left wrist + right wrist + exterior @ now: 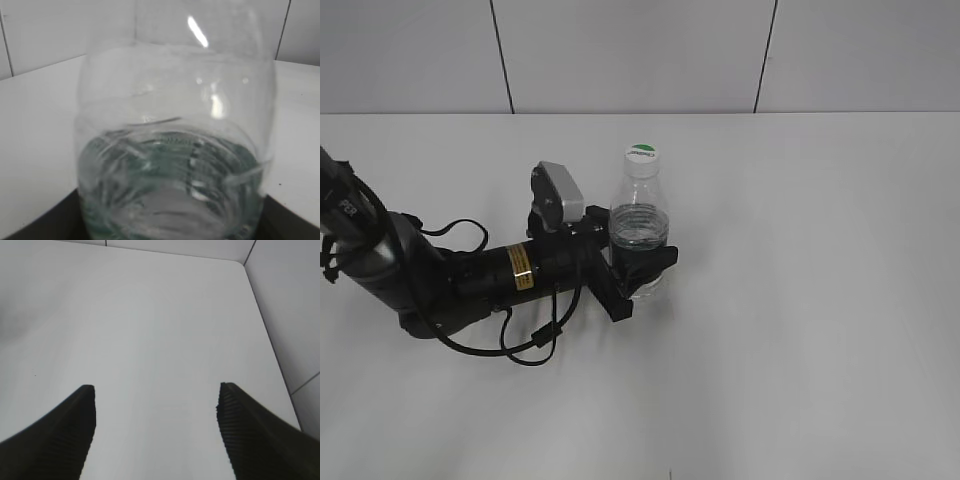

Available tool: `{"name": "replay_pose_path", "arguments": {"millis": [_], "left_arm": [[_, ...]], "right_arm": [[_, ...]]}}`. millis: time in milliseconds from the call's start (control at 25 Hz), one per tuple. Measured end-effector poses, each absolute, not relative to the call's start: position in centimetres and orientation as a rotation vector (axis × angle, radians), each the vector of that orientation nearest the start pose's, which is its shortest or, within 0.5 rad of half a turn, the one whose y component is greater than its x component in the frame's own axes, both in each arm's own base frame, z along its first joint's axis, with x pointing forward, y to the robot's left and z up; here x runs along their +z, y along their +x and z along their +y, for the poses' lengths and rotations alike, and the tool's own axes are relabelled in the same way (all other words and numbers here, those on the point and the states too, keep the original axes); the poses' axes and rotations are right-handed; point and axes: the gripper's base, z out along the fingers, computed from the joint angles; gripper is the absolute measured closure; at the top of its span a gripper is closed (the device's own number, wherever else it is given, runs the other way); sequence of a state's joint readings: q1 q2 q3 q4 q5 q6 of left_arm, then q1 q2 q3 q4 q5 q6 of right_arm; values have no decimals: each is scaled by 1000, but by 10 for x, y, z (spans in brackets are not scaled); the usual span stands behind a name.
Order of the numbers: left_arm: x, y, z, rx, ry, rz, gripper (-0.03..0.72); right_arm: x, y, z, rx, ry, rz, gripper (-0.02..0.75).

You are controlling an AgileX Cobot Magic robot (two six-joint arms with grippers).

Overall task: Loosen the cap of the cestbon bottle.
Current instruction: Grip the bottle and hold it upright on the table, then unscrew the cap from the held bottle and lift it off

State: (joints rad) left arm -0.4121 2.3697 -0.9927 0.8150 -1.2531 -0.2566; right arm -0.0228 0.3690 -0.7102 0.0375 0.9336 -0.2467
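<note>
While the left gripper [638, 268] is clamping the cestbon bottle [640, 225] low on its body, its jaws are sitting against opposite sides of the bottle and keeping it upright on the white table [800, 300]. Above the bottle's ribbed shoulder, the cap [641, 155] is standing free. The right gripper [155, 430] is hanging spread wide over bare table, holding nothing. The thin, partly filled bottle is probably going to dent under pressure and feel slick; the small stiff cap is looking like the place to pinch.
</note>
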Motion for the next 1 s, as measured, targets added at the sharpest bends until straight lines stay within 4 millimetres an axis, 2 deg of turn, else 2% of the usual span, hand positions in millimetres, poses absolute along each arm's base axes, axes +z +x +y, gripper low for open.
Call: {"name": "replay_pose_path", "arguments": {"millis": [280, 400, 520, 680, 800, 1000], "left_arm": [[47, 327, -212, -912, 952, 1501, 283], [47, 327, -212, -912, 952, 1501, 283], [47, 327, -212, -913, 952, 1500, 283], [47, 327, -212, -913, 952, 1500, 283], [47, 327, -212, -913, 952, 1500, 283], [47, 327, -212, -913, 952, 1500, 283]], "right_arm": [[384, 110, 6, -17, -222, 2154, 151], [402, 143, 9, 56, -219, 2199, 140], [408, 182, 11, 116, -222, 2290, 139], [408, 226, 14, 181, -233, 2402, 138], [396, 261, 16, 237, -236, 2495, 138], [378, 307, 28, 251, -301, 2578, 143]]}}
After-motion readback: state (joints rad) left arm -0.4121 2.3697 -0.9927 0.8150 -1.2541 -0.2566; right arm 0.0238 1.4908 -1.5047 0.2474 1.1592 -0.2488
